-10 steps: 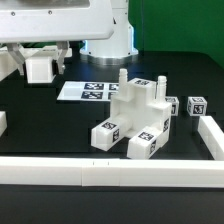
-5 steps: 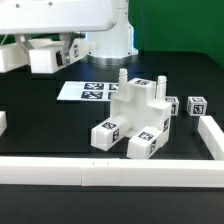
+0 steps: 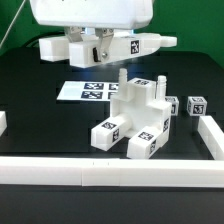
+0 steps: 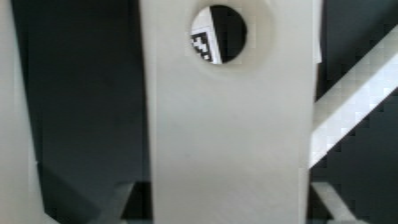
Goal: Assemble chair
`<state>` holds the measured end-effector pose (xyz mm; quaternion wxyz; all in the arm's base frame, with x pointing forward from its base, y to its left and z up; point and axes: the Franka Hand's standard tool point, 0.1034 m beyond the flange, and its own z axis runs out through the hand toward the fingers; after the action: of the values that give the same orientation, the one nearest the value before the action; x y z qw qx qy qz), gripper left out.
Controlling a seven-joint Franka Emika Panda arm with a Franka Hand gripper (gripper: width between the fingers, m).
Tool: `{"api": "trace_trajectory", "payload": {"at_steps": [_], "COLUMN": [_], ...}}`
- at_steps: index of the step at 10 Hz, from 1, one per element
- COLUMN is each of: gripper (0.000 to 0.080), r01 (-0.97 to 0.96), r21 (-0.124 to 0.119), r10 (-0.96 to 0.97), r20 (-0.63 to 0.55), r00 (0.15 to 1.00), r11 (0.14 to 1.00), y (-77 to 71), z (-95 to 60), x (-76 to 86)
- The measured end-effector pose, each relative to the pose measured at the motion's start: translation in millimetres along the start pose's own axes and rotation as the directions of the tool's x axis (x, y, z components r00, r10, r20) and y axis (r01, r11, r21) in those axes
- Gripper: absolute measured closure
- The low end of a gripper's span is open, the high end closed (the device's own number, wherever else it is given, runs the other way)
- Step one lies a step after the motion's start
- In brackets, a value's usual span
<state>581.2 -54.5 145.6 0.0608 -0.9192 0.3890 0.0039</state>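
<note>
The long white chair piece point(image 3: 150, 44) hangs level in the air above the far part of the bench point(image 3: 35, 115), clamped crosswise in the gripper point(image 3: 93, 52), whose fingers press on it from both sides. A black-and-white tag point(image 3: 131, 46) shows on its face. In the wrist view the same piece point(image 4: 214, 150) fills the middle as a broad white slab with an oval hole point(image 4: 219, 33) near one end. Below it, around the middle of the bench, stands the partly built chair point(image 3: 135, 115), a chunky white block with tagged feet and two short pegs on top. Two small cubes point(image 3: 175, 106) sit just beside it, toward the exterior view's right. The marker board point(image 3: 80, 92) lies flat behind the chair. A white rail point(image 3: 100, 170) runs along the bench's near edge.
</note>
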Motion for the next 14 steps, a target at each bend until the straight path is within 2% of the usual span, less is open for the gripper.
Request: {"api": "trace_trajectory", "payload": {"at_steps": [2,4,5,6,9,10,12,13,14], "gripper": [0.0515,0.0515,0.0515,0.0515,0.0515,0.0515,0.0515,0.0515,0.0515], "r01": [-0.014,0.089,0.147,0.161,0.160,0.211,0.222,0.225,0.223], "r21": [-0.009,-0.043,-0.055,-0.062,-0.062,-0.095,-0.091,-0.073,-0.077], "r10": [0.014,-0.088,-0.144,-0.158,-0.157,-0.206,-0.218,-0.223,-0.221], "r20": [-0.002,0.022,0.044,0.053,0.055,0.065,0.058,0.025,0.031], "r00": [1.000,0.996,0.989,0.986,0.986,0.976,0.974,0.974,0.975], "r11": [1.000,0.995,0.988,0.985,0.985,0.973,0.971,0.972,0.972], "y": [-3.8,-33.3,-42.5,-46.9,-47.1,-50.7,-65.2,-66.8,-63.6], "z": [1.4,7.6,12.9,16.9,19.6,22.6,23.0,26.4,28.1], "x": [-3.9,-26.0,-22.1,-17.3,-18.3,-23.4,-34.2,-37.1,-38.5]}}
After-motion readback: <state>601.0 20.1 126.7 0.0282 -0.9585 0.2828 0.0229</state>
